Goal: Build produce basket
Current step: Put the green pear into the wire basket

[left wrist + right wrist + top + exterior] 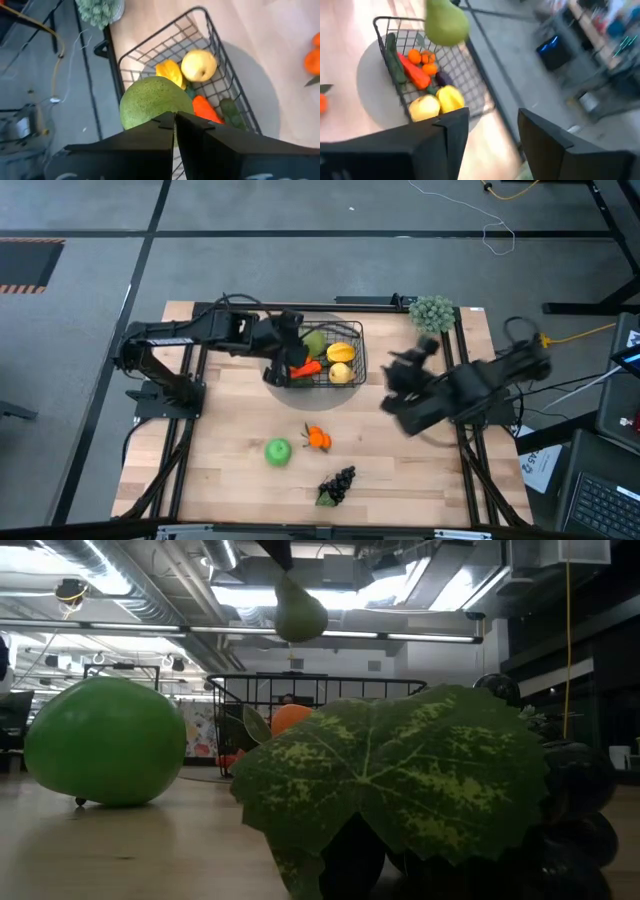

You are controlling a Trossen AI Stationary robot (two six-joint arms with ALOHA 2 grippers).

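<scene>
My left gripper, pinched shut on the pear, hangs above the basket; right gripper gapes empty beside it.

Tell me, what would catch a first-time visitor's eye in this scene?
Probably the green pear dangling above the black wire basket, pinched by the left claw. The basket already holds bright toy produce: a yellow fruit, an orange carrot and a dark cucumber. On the wooden table in front of it lie a green apple, oranges and dark grapes.
</scene>
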